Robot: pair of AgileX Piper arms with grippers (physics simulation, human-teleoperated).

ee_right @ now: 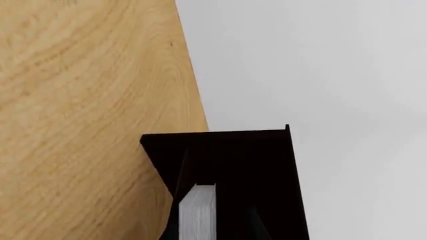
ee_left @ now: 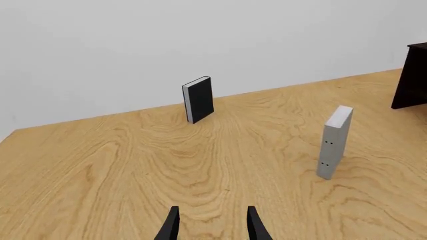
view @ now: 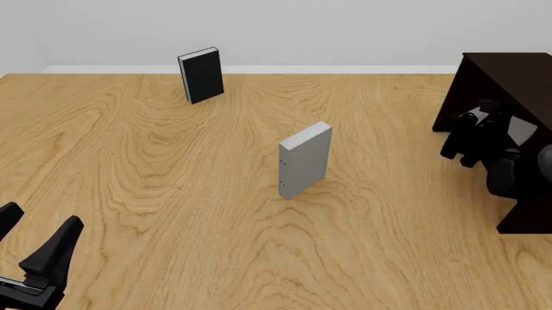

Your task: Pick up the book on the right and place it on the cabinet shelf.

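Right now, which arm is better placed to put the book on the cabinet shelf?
The right. The right gripper is at the cabinet shelf, and its wrist view shows the light-grey book loose between the open fingers, in the cabinet. The left gripper hangs open and empty at the table's near left corner, far away.

Bright, even, diffuse light — sharp renders, faint soft shadows, no glare.

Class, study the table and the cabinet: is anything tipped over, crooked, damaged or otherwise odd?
Nothing stands out. The black book and the thicker grey book stand upright, apart, on the table. The right gripper is at the cabinet, with a light-grey book between its fingers.
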